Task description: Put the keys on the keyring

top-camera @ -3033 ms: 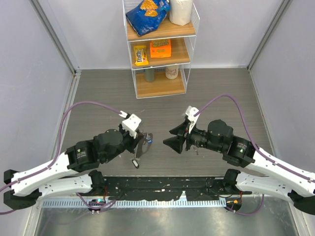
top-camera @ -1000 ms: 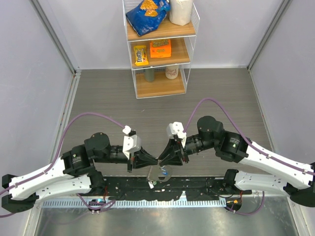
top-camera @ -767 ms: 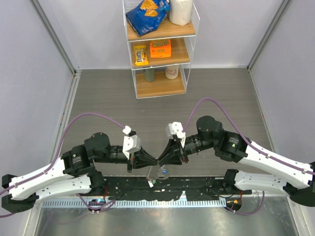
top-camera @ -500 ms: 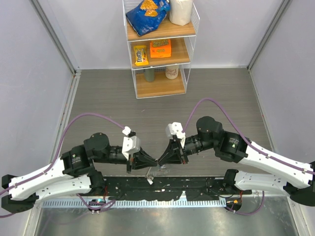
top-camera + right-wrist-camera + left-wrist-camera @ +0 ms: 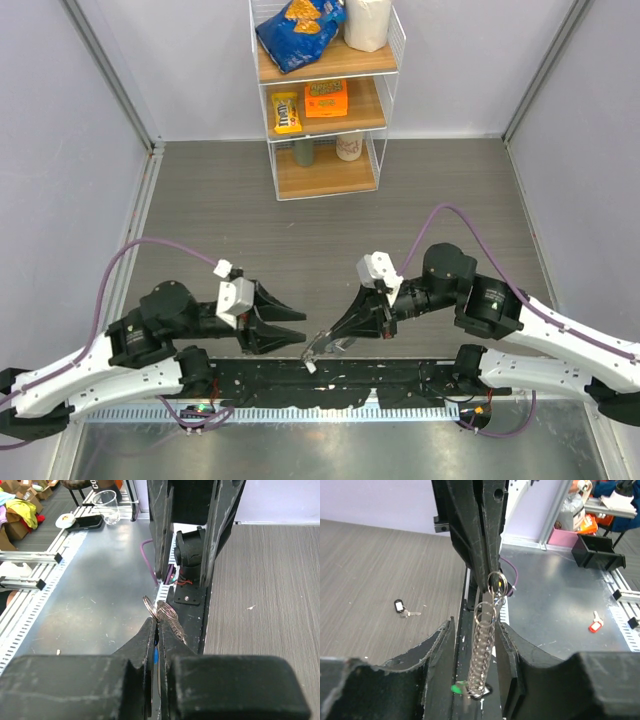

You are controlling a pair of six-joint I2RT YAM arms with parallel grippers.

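A robotics lab: two white-and-black arms [image 5: 100, 365] bolted to a desk [image 5: 200, 200], grey panel walls [image 5: 60, 150], a wire rack [image 5: 320, 178] of snack packets [image 5: 298, 30].

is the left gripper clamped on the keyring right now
No, the left gripper stands open, and the keyring hangs from the shut right gripper.

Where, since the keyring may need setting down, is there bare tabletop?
Bare: the wide table stretch from the shelf rack down to the left pincer and right pincer, plus the strips either side of the rack. Crowded: the near edge, where the open left pincer faces the right one pinching the keyring.
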